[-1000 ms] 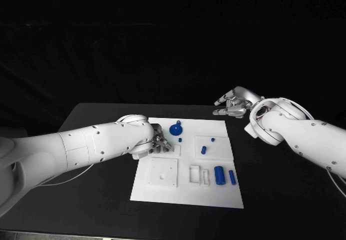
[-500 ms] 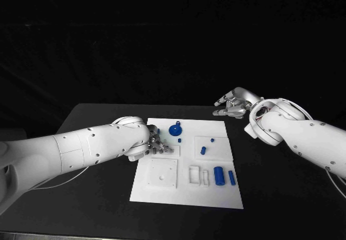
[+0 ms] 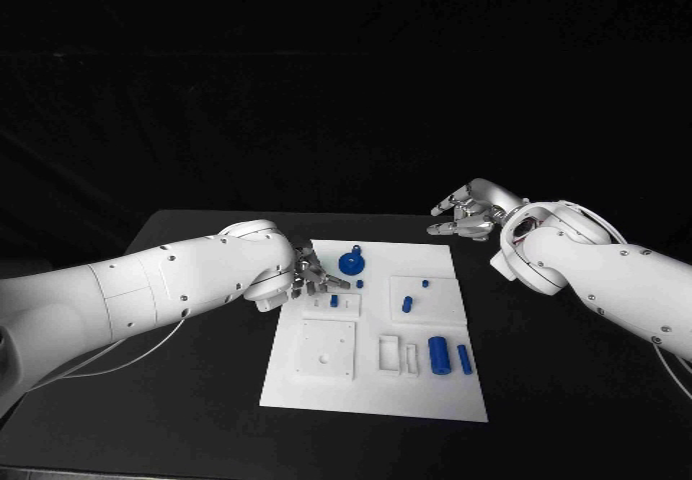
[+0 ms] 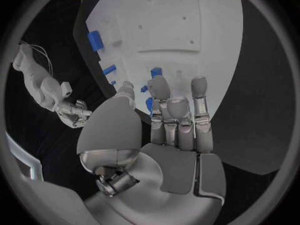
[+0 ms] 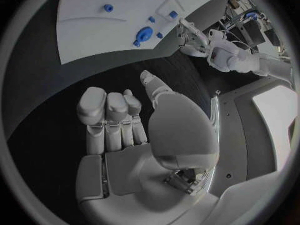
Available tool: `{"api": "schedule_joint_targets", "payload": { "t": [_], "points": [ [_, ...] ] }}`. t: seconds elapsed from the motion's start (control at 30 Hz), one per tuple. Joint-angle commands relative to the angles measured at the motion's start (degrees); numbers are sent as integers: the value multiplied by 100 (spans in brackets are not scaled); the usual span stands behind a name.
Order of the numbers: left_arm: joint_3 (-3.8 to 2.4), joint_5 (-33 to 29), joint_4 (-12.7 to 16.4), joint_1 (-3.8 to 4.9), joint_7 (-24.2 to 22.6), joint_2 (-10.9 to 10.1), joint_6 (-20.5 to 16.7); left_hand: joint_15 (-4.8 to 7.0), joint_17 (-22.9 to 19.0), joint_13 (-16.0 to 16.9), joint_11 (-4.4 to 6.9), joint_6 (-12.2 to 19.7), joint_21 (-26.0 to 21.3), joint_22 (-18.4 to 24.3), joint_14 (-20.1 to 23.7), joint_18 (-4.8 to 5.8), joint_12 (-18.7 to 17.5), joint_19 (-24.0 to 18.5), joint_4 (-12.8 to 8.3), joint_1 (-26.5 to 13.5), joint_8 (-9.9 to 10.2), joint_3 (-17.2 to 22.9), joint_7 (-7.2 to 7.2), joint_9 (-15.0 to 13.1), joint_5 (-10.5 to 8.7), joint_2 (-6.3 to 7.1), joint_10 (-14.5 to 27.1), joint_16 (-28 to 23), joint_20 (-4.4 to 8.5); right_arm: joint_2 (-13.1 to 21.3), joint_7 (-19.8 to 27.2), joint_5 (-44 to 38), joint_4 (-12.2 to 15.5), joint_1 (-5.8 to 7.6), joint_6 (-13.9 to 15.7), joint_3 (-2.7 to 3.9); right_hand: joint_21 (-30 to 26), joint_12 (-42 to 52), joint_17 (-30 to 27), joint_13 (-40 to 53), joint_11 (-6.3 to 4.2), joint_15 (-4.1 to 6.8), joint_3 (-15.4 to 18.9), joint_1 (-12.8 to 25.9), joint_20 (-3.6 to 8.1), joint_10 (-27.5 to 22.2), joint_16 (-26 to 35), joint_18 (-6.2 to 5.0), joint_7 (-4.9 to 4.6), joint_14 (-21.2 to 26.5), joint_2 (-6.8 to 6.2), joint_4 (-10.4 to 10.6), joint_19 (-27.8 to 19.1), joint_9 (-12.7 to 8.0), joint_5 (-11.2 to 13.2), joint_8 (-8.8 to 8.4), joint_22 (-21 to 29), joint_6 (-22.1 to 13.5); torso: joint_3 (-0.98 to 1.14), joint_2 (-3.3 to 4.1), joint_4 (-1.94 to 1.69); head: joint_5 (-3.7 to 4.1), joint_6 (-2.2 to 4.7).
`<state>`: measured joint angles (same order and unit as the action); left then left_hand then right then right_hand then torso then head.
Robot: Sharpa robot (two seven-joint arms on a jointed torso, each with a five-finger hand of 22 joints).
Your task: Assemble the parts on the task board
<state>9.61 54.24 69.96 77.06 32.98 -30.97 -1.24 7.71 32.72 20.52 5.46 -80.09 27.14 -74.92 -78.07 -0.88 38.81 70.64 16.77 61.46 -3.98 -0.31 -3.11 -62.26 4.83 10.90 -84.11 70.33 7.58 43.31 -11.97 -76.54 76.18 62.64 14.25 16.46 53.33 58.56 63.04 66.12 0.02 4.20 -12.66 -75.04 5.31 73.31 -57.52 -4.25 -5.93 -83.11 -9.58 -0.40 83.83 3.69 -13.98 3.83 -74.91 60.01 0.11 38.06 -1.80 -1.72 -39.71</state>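
Your left hand (image 3: 310,280) sits at the task board's (image 3: 375,385) left edge, fingers reaching in over the far-left part of the plate. It grasps nothing: in the left wrist view the fingers (image 4: 178,117) are extended side by side, bare, tips over the white surface.

The small blue peg (image 3: 335,300) lies just beside those fingertips, toward the board's centre. Its long axis runs roughly away from you, along the board's length. The round blue knob (image 3: 352,262) stands just beyond the hand, near the far edge.

Your right hand (image 3: 464,212) hangs off the board, past its far-right corner, above the black desk (image 3: 562,400). Fingers curled loosely inward, nothing in them.

Other parts: a short blue piece (image 3: 408,301) in the middle-right recess, two blue cylinders (image 3: 438,352) side by side at the near right, both lengthwise along the board.

Judgement: the left hand is much the nearer to the peg and knob. The next grasp likely calls for a small shift inward and fingers closing across the peg's short axis.
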Motion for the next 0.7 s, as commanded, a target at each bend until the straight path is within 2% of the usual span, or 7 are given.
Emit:
{"api": "schedule_joint_targets", "payload": {
  "t": [0.03,0.17,0.27,0.37,0.6,0.67,0.7],
  "points": [
    [-51,-289,-114,105,-141,-16,-84,-10,-117,-42,-65,172,-68,-84,101,60,-149,-21,-36,115,9,52,31,-7,281,-119,-246,-109,50,0,37,2,-7,-4,-12,3,-33,-17,-5,-4,-12,-16,-1,66,-24,-32,19,-70,-13,8,12,23,195,-7,-22,-26,-659,20,7,13,4,-6,42],
    [-89,-401,-485,259,-244,44,-38,-22,-245,-39,-107,429,-198,-77,239,88,-395,-85,-146,273,-16,45,92,-74,618,-266,-209,-167,62,2,35,2,-8,-4,-7,3,-30,-13,-1,-3,-13,-15,5,65,-23,-28,15,-70,-13,5,14,36,199,-7,-38,-27,-661,19,9,19,3,-7,67],
    [-100,-442,-831,326,-357,140,7,-36,-335,23,-119,647,-287,-85,336,88,-529,-104,-371,288,-22,-29,135,-49,955,-382,-143,-146,51,1,33,3,-5,-4,-5,4,-30,-13,-1,-3,-13,-15,5,65,-23,-28,15,-70,-13,5,14,36,199,-7,-38,-27,-661,19,14,36,13,-18,93],
    [-104,-445,-1106,363,-442,233,53,-50,-458,127,-126,766,-349,-98,399,88,-565,-99,-543,279,-42,-78,154,-39,1158,-484,-74,-90,37,-2,32,3,-4,-4,-5,4,-29,-13,-3,-4,-12,-15,4,61,-23,-27,17,-69,-14,6,13,35,199,-7,-42,-28,-662,13,11,61,24,-17,110],
    [-105,-332,-1736,409,-605,519,293,-73,-648,237,-149,922,-410,-106,489,88,-590,-114,-699,271,-11,-129,195,84,1347,-605,-6,24,16,-11,29,-6,9,-4,1,4,-30,-12,-3,-4,-11,-16,-5,53,-24,-26,18,-70,-17,5,10,33,199,-7,-65,-27,-662,5,23,156,50,-17,187],
    [-103,-297,-1909,414,-640,608,392,-84,-697,249,-159,947,-427,-107,518,88,-601,-123,-745,265,-10,-154,209,243,1364,-645,15,45,7,-14,28,-9,18,-4,2,5,-28,-9,-4,-3,-11,-16,-7,55,-24,-24,19,-69,-16,6,10,34,200,-7,-73,-27,-662,2,27,186,55,-15,207],
    [-101,-274,-2019,416,-663,665,468,-94,-734,256,-174,1017,-443,-107,548,88,-612,-137,-772,250,-47,-176,236,501,1363,-667,43,61,-1,-14,27,-10,26,-3,3,7,-28,-9,-4,-3,-11,-16,-7,55,-24,-24,19,-69,-16,6,10,34,200,-7,-73,-27,-662,2,28,214,60,-15,227]
  ]
}}
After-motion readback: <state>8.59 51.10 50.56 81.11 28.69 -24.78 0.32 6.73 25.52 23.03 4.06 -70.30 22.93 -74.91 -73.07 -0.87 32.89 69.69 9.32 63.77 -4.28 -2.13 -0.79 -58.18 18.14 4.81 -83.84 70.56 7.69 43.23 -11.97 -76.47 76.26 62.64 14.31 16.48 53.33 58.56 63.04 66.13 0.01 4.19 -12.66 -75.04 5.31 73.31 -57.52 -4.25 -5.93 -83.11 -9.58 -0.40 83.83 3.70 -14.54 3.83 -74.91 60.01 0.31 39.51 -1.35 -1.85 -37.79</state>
